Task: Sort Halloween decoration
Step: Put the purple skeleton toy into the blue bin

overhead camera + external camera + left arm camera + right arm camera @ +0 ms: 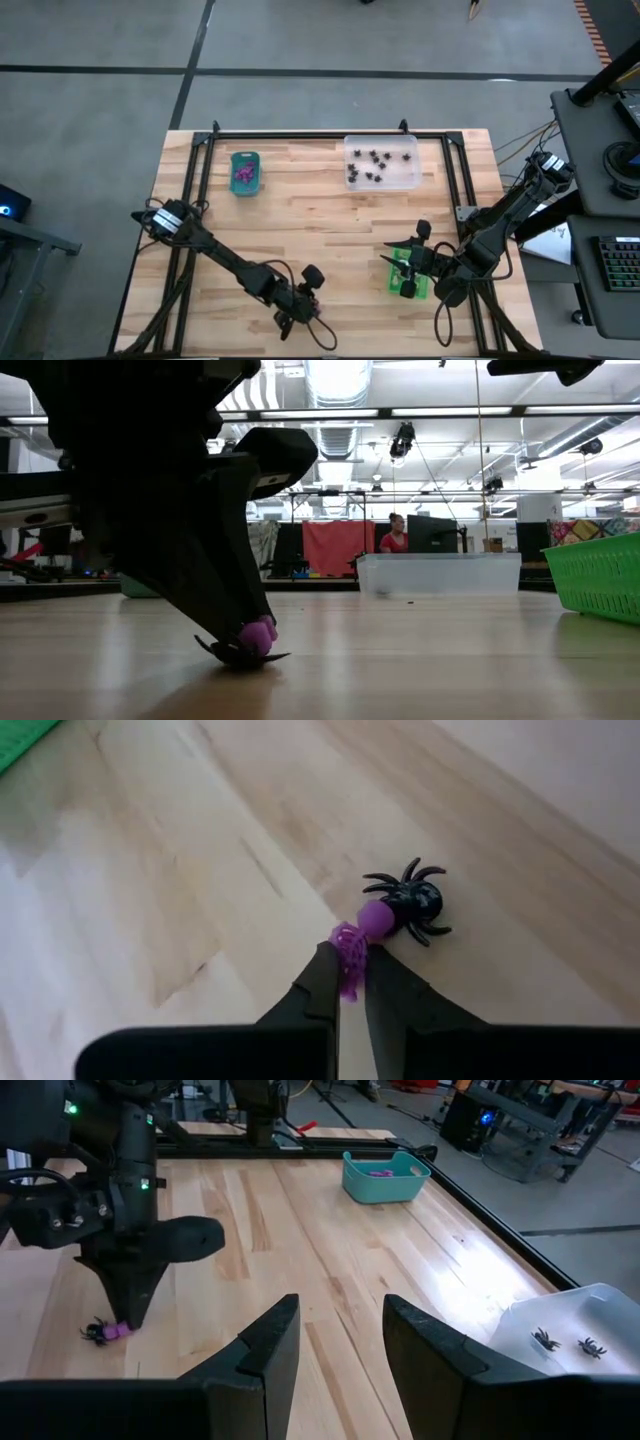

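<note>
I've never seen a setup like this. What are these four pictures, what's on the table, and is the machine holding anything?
It is one moment from four cameras: above, table level, and one on each arm's wrist. Two dark robot arms work at a wooden table. The left gripper is shut on a purple trinket touching a black spider. The right gripper hovers open over the green tray. At the back, a teal tray holds purple pieces and a clear tray holds black spiders.

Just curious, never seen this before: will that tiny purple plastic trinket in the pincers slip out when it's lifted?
Possibly. The left gripper pinches only an edge of the tiny purple plastic trinket, so it might twist. It looks light, so probably lifts easily. The black plastic spider touching it may get nudged.
</note>
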Robot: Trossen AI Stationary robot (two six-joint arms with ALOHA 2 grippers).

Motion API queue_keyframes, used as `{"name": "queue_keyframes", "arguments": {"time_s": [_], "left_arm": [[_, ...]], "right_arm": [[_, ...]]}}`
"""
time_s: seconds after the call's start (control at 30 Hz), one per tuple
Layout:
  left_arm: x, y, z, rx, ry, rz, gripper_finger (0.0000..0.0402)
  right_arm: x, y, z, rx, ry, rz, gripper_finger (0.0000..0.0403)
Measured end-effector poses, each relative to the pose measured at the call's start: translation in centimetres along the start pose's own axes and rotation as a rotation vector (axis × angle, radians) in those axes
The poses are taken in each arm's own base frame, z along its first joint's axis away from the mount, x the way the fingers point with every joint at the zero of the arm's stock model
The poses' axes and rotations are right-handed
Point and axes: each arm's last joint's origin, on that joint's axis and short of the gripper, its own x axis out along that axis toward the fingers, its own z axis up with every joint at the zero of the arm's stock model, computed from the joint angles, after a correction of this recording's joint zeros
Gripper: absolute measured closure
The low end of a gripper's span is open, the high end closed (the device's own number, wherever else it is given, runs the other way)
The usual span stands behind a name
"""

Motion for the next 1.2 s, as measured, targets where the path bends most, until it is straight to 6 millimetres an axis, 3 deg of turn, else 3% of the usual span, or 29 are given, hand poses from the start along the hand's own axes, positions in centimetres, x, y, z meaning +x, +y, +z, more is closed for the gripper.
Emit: {"name": "queue_keyframes", "arguments": {"time_s": [0.43, 0.7, 0.93, 1.2], "left_arm": [[-3.9, 1.6, -0.2, -0.033, 0.104, 0.091, 0.0401], [-8.5, 5.6, -2.1, -0.216, 0.247, 0.233, 0.0402], [-14.5, 10.7, -6.9, -0.459, 0.376, 0.390, 0.0401], [-20.2, 15.2, -16.4, -0.864, 0.453, 0.631, 0.0401]], "right_arm": [[0.0, 0.0, 0.0, 0.000, 0.000, 0.001, 0.0266], [0.0, 0.0, 0.0, 0.001, 0.000, 0.002, 0.0266], [0.0, 0.0, 0.0, 0.003, -0.001, 0.002, 0.0266], [0.0, 0.0, 0.0, 0.002, 0.001, 0.004, 0.0266]]}}
